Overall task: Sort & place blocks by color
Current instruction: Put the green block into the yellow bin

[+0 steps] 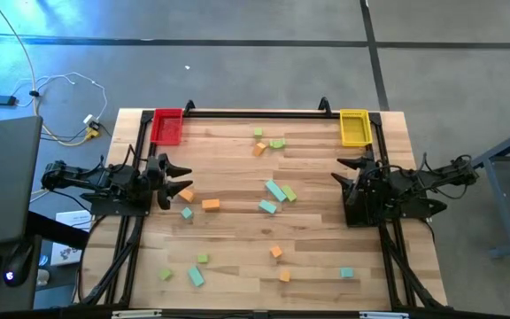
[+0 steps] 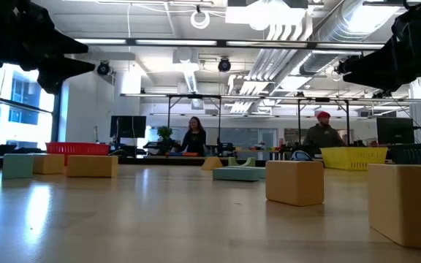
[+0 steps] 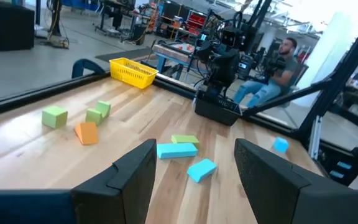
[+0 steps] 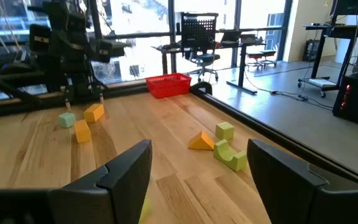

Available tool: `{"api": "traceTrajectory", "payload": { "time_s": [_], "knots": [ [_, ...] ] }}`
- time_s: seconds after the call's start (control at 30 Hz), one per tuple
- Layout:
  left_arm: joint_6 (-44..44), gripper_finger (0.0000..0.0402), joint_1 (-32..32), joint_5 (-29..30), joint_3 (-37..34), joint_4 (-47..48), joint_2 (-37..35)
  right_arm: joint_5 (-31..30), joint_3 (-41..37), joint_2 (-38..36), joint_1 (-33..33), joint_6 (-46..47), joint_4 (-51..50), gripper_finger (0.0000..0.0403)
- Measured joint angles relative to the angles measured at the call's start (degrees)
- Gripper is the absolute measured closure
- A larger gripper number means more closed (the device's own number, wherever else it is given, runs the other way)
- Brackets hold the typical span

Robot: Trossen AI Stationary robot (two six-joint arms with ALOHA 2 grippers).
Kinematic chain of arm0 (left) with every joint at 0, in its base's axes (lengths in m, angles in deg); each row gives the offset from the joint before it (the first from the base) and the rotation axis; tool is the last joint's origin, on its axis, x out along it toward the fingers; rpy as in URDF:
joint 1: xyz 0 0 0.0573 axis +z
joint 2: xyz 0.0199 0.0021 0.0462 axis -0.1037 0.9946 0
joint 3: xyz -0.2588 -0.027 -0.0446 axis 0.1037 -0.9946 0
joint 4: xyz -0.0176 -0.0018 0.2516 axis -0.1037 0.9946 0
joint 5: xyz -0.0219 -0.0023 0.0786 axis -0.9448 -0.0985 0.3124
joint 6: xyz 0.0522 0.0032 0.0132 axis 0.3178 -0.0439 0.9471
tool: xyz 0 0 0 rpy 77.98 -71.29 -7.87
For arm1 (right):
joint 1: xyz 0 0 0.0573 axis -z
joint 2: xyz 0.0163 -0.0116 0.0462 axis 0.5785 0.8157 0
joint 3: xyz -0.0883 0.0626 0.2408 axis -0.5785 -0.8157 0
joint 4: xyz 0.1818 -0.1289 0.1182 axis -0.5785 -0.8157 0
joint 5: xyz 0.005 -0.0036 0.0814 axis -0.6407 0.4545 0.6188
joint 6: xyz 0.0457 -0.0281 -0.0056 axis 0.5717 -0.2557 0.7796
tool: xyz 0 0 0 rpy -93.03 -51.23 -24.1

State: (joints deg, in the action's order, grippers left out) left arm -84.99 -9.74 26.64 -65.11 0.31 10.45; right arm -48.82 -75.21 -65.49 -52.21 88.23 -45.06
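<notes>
Orange, light green and teal blocks lie scattered over the wooden table (image 1: pixel 237 221): a cluster at the far middle (image 1: pixel 268 143), bars in the centre (image 1: pixel 277 192), orange ones near the left arm (image 1: pixel 211 205), and several along the near edge (image 1: pixel 277 252). My left gripper (image 1: pixel 177 175) stands open at the table's left side, raised and pointing level toward the right. My right gripper (image 1: pixel 347 170) stands open at the right side, pointing level toward the left. In the wrist views each pair of fingers (image 3: pixel 194 171) (image 4: pixel 197 171) has nothing between it.
A red tray (image 1: pixel 167 126) sits at the far left corner and a yellow tray (image 1: pixel 354 127) at the far right corner. A black frame rail (image 1: pixel 255 113) runs along the far edge. People sit beyond the table in the low view.
</notes>
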Motion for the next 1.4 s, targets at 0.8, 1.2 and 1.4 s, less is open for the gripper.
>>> {"api": "traceTrajectory", "payload": {
  "time_s": [0.8, 1.2, 1.4],
  "knots": [
    [3.82, 0.0197, 0.01, 0.0, 0.02, -0.02, 0.01, -6.22, 4.99, 2.04, 0.02, -2.14, 20.82, 0.0152],
    [3.81, 0.0197, 0.01, 0.0, 0.01, 0.0, 0.0, -13.37, 24.79, 22.26, 0.02, 6.24, 1.06, 0.0152],
    [3.81, 0.0197, 0.02, 1.42, 0.0, 0.02, 0.0, -13.57, 34.98, 33.64, 0.02, 18.86, -13.14, 0.0152]
  ]
}}
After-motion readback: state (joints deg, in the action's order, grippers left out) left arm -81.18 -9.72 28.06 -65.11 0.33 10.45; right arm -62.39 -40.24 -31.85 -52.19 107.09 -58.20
